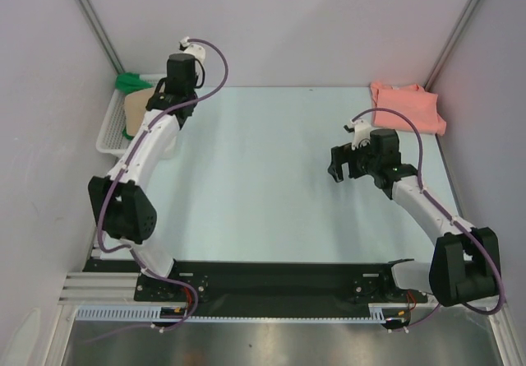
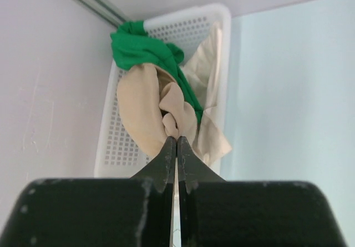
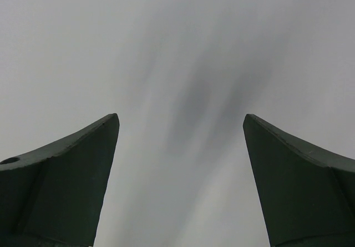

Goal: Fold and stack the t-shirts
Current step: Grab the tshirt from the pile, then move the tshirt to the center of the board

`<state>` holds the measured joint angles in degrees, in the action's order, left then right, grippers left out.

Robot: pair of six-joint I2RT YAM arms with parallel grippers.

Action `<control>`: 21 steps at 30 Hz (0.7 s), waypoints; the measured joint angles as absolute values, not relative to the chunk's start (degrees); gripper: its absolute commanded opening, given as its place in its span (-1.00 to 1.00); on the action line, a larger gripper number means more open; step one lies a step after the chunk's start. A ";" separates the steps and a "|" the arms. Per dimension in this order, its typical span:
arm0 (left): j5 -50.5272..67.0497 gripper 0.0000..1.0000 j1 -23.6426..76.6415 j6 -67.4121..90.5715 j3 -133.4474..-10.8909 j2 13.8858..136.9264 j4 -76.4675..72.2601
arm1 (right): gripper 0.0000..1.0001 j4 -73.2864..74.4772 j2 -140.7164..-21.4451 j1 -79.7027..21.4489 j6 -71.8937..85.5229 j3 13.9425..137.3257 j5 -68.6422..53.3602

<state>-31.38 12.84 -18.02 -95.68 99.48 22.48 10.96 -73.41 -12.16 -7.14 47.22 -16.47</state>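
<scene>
Your inventory: one pale blue-green flat table (image 1: 271,177), carrying a white plastic lattice basket (image 1: 107,132), far-left corner, and a folded salmon-pink cloth t-shirt (image 1: 407,104), far-right corner.

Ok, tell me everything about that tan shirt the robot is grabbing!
The tan t-shirt is soft, plain cloth, crumpled into a rounded bundle, not folded yet. It sits in the white lattice basket at the far left corner of the table. The left end effector is shut on a bunched fold of it. The green t-shirt lies against it, and the cream t-shirt touches it on the other side.
</scene>
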 measured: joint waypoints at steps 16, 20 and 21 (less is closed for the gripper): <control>-28.91 -0.99 28.03 -22.61 -121.36 94.26 23.55 | 1.00 11.31 -67.33 -7.18 -7.14 44.95 -18.48; -29.43 -0.99 37.17 -27.90 -136.27 98.02 17.63 | 0.99 11.86 -65.12 -5.87 -7.11 44.66 -18.76; -29.58 -0.99 39.22 -29.45 -137.75 98.24 15.68 | 0.99 12.03 -64.64 -5.61 -7.11 44.60 -18.81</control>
